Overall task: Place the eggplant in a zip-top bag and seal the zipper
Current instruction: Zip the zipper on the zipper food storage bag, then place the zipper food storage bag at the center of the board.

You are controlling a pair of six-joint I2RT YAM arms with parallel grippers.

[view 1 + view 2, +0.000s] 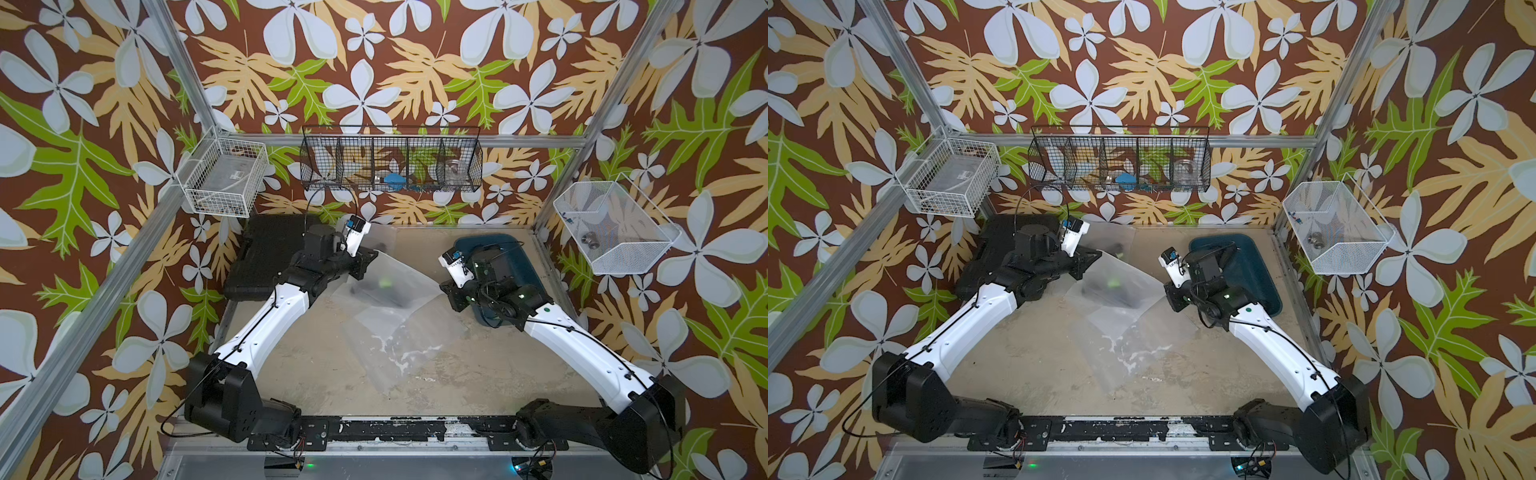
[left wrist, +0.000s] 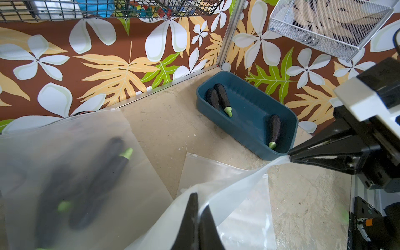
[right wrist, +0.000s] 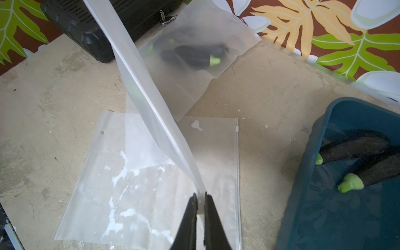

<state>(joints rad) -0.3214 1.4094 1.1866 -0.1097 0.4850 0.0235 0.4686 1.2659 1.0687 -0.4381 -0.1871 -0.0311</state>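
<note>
The zip-top bag [image 3: 151, 104] stretched between left tool [image 2: 200, 203] and right tool [image 3: 200, 195]
Each tool is pressed together on the zipper edge, held taut above the bench [image 3: 43, 97]. Dark eggplants [image 3: 194, 54] show through frosted plastic beyond that edge; whether they sit in the held bag I cannot tell. Three loose eggplants [image 2: 275, 129] lie in the blue tub [image 3: 300, 190]; a flat bag [image 3: 108, 184] lies below

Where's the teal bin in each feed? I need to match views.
Top view: bin in the far right corner of the table, partly behind the right arm.
Top view: bin, same corner.
Left wrist: bin against the wall, behind the right claw; three eggplants inside.
Right wrist: bin beside the flat bag, cut off by the frame.
Shared landmark: that flat bag.
</note>
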